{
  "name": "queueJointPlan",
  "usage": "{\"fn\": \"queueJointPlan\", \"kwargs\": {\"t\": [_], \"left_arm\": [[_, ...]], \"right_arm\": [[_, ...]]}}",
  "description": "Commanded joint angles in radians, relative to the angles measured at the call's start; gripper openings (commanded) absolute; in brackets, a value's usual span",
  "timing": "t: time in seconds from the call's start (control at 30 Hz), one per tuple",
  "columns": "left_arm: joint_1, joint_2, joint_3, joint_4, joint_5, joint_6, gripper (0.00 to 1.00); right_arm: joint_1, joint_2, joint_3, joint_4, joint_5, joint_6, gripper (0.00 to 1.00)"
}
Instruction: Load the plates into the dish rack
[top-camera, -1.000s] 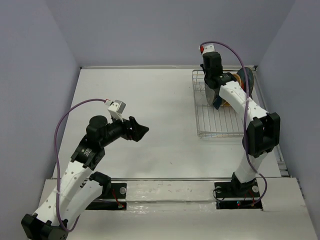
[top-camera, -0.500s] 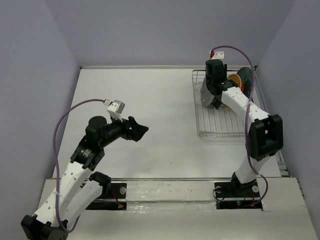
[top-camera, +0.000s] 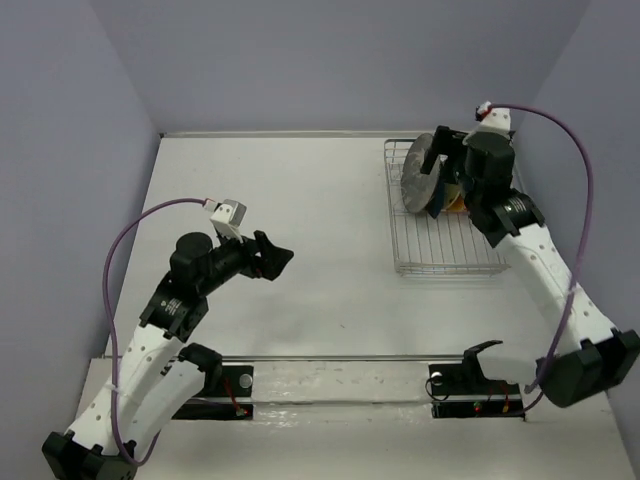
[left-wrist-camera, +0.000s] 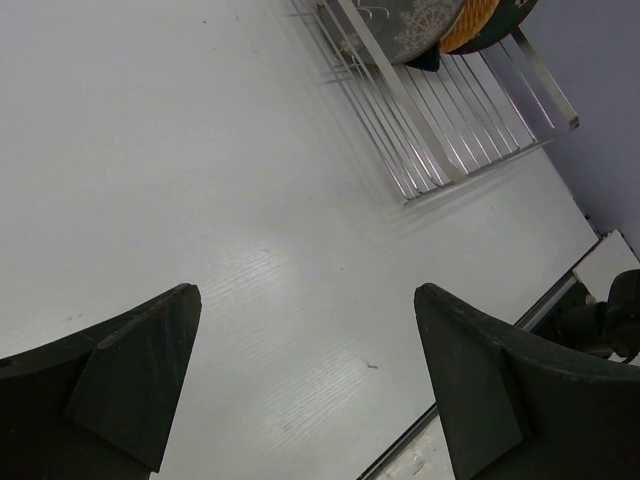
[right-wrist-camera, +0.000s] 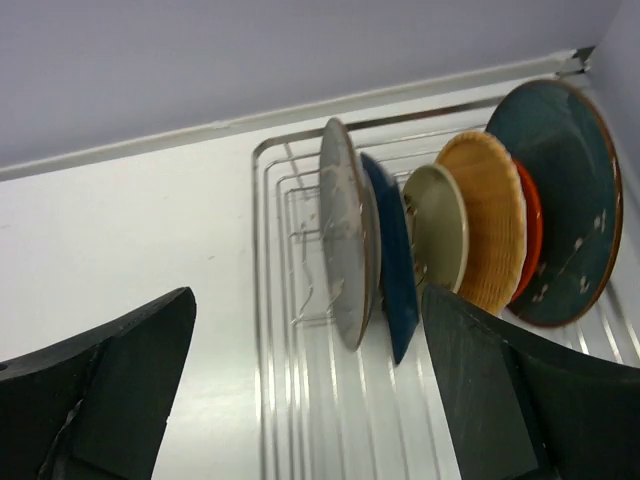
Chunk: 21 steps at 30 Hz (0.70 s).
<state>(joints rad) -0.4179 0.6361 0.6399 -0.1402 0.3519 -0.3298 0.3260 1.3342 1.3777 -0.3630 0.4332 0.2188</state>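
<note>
The six plates (right-wrist-camera: 345, 230) stood on edge in one row inside the dish rack (top-camera: 440, 250), at the upper right of the top view, directly before the open, empty right gripper (right-wrist-camera: 308, 292), while the left gripper (left-wrist-camera: 308, 290), also open and empty, hung well apart at the middle left.

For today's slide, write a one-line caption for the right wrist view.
Six plates stand on edge in the rack, framed by the open right gripper.
</note>
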Motion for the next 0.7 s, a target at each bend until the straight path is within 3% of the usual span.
{"fn": "queueJointPlan", "kwargs": {"t": [0.0, 0.23, 0.43, 0.67], "left_arm": [[0.005, -0.030, 0.027, 0.008, -0.056, 0.008, 0.99], [0.004, -0.102, 0.015, 0.013, -0.097, -0.018, 0.99], [0.004, -0.087, 0.058, 0.011, -0.107, -0.015, 0.99], [0.004, -0.127, 0.124, 0.021, -0.128, -0.044, 0.99]], "right_arm": [[-0.001, -0.243, -0.210, -0.007, -0.217, 0.175, 1.00], [-0.001, -0.758, -0.574, 0.055, -0.425, 0.324, 1.00], [-0.001, -0.944, -0.704, 0.039, -0.422, 0.378, 1.00], [-0.001, -1.041, -0.674, -0.013, -0.418, 0.364, 1.00]]}}
